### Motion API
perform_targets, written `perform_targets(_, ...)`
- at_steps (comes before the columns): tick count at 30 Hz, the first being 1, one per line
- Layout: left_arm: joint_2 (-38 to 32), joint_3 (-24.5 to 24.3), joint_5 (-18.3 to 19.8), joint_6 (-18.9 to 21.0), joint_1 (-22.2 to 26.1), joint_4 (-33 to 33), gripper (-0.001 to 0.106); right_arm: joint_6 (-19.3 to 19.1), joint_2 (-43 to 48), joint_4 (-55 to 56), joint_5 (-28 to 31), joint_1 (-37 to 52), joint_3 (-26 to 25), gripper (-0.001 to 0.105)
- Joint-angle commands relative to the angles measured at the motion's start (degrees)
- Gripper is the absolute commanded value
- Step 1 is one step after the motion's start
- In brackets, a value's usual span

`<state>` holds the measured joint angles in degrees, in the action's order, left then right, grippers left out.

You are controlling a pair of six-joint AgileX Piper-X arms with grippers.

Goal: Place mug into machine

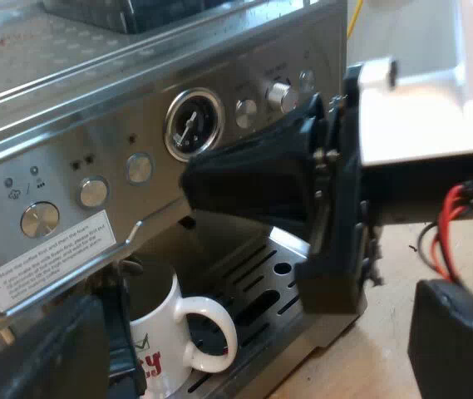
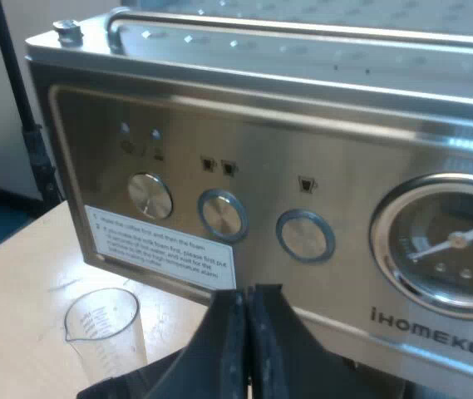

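A white mug (image 1: pixel 165 337) with red lettering stands upright on the espresso machine's (image 1: pixel 95 108) slotted drip tray (image 1: pixel 261 278), its handle turned outward. My left gripper (image 1: pixel 269 349) is open; one dark finger (image 1: pixel 120 332) is close against the mug's side and the other finger (image 1: pixel 456 341) is far off over the table. My right gripper (image 2: pixel 247 293) is shut with nothing in it, its tips just under the machine's (image 2: pixel 303 166) row of round buttons. From the left wrist, the right gripper (image 1: pixel 194 179) points at the panel below the pressure gauge (image 1: pixel 193 125), above the mug.
A clear measuring glass (image 2: pixel 103 332) stands on the wooden table (image 2: pixel 12 283) beside the machine. The pressure gauge (image 2: pixel 448 245) and a white instruction sticker (image 2: pixel 157 253) are on the front panel. A dark spout (image 1: pixel 130 268) hangs over the mug.
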<state>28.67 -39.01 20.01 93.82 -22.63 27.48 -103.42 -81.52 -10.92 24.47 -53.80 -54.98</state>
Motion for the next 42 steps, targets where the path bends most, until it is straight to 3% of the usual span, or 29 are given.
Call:
perform_targets(1,0.6,-0.1,0.3,0.2,-0.3,-0.8,0.085,-0.5,-1.1,-0.9,-1.2,0.7,-1.7,0.000)
perform_targets(14,0.6,-0.1,0.3,0.2,-0.3,-0.8,0.085,-0.9,-5.6,-0.9,-1.2,2.0,-5.3,0.000)
perform_targets(27,0.6,-0.1,0.3,0.2,-0.3,-0.8,0.085,-0.9,-5.7,-2.7,1.5,2.6,-5.3,0.000)
perform_targets(42,0.6,-0.1,0.3,0.2,-0.3,-0.8,0.085,-0.2,-7.0,-2.6,-0.8,3.6,-5.3,0.000)
